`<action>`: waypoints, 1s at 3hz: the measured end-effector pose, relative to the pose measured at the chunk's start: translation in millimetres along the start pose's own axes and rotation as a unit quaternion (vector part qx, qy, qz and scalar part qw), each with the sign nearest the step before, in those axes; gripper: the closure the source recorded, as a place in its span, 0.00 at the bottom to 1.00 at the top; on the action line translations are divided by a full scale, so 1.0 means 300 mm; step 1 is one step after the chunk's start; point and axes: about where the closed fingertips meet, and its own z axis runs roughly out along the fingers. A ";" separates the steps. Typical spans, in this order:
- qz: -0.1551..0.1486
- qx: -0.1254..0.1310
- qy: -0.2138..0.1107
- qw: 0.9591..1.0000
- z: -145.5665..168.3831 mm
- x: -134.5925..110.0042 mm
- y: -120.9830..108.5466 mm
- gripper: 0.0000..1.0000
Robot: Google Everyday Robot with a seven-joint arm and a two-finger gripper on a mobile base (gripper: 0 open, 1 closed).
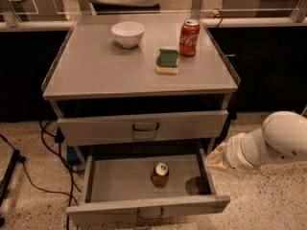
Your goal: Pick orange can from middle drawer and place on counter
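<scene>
Orange can [160, 175] stands upright in the pulled-out middle drawer [117, 180], near its centre. My gripper [217, 158] hovers just beside the drawer's right wall; spread or closed, I can't tell.

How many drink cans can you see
2. The orange can stands in the open middle drawer; a red Coca-Cola can on the counter's back right. Gripper beside the drawer's right side. Shut upper drawer may hide more.

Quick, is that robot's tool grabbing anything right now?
Tool: open or closed cannot be told; it sits at the right side of the open middle drawer, away from the orange can inside.
</scene>
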 end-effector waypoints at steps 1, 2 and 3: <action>-0.003 0.001 0.002 1.000 0.011 0.010 0.001 1.00; -0.014 0.005 0.010 1.000 0.056 0.051 0.005 1.00; -0.020 0.011 0.002 1.000 0.149 0.102 0.006 1.00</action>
